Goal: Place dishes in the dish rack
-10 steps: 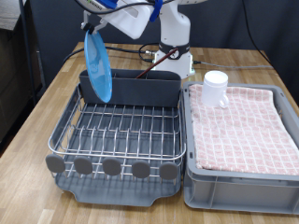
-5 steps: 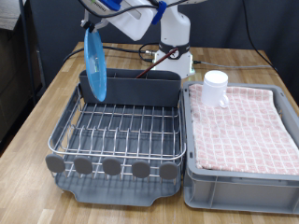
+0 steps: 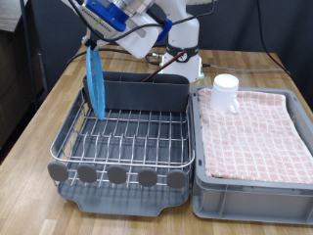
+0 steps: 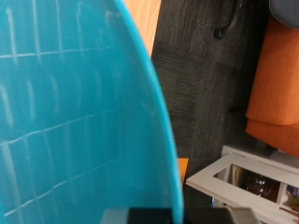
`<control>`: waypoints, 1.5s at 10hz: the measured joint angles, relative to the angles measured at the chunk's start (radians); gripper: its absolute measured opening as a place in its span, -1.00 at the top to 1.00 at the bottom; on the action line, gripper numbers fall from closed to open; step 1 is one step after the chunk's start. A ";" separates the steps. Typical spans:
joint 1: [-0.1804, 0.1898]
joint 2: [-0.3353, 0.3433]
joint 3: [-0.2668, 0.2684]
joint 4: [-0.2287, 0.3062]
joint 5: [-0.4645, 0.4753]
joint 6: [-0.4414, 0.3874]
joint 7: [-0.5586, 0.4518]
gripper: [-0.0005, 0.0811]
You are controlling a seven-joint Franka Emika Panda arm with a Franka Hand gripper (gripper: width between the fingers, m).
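My gripper (image 3: 94, 43) is at the exterior view's upper left, shut on the top edge of the round light-blue plate (image 3: 96, 83). The plate hangs upright and edge-on over the far left corner of the dish rack (image 3: 122, 142), its lower edge down at the silver wires beside the dark grey utensil caddy (image 3: 147, 93). In the wrist view the plate (image 4: 65, 121) fills most of the picture. The small white mug (image 3: 226, 94) stands on the pink checkered cloth. The wooden spoon is in the utensil caddy.
A grey bin (image 3: 249, 191) lined with pink checkered cloth (image 3: 254, 132) sits right of the rack. The robot base (image 3: 181, 54) stands behind the caddy. The wooden table (image 3: 39, 137) runs to its edge at the exterior view's left.
The arm has rotated the plate from a slanted view of its face to edge-on and lowered it towards the rack's far left wires. The mug has not moved.
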 joint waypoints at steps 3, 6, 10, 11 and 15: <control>-0.001 0.015 -0.019 -0.011 -0.025 0.038 0.000 0.94; -0.003 0.021 -0.041 -0.036 -0.028 0.071 -0.004 0.94; -0.006 0.037 -0.074 -0.072 -0.033 0.139 -0.004 0.94; -0.006 0.045 -0.081 -0.077 -0.033 0.157 -0.004 0.94; -0.006 0.092 -0.101 -0.083 -0.030 0.223 -0.003 0.94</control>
